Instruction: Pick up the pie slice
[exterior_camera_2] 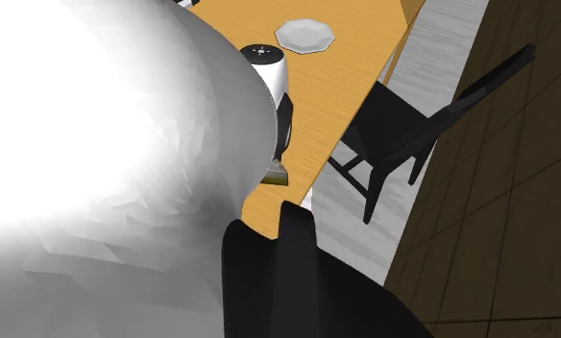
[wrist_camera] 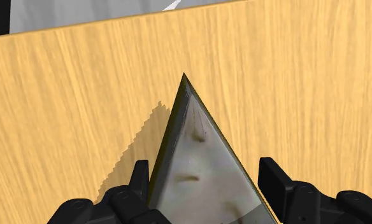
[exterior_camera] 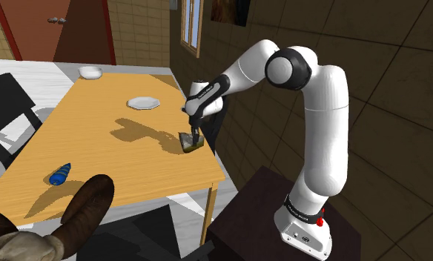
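**Carefully now: the wedge can slip away when I close**

My gripper (wrist_camera: 205,168) is open at a middle width, and it holds nothing yet. The pie slice (wrist_camera: 197,149) lies flat on the wooden table (exterior_camera: 96,148), close to the table edge on the side of my stand. Its broad end is between my fingers (wrist_camera: 272,181) and its tip points toward the near table edge.

I see three dangers here, and they are only my judgement.

First, the sides of the slice are slanted, not parallel. If my pads press on these slanted sides, I think the force can push the slice forward, out of the grasp, like a seed between two fingertips.

Second, I am not centred. One finger looks to be touching the side of the slice or just beside it, while the other stands a little apart from it. When I close, the near finger would meet the slice first and could turn or slide it on the table before the other one arrives.

Third, the slice is near the table edge. A sideways push could bring it nearer to a fall.

A pale, smooth top also suggests a soft filling, so a hard squeeze may crush it.
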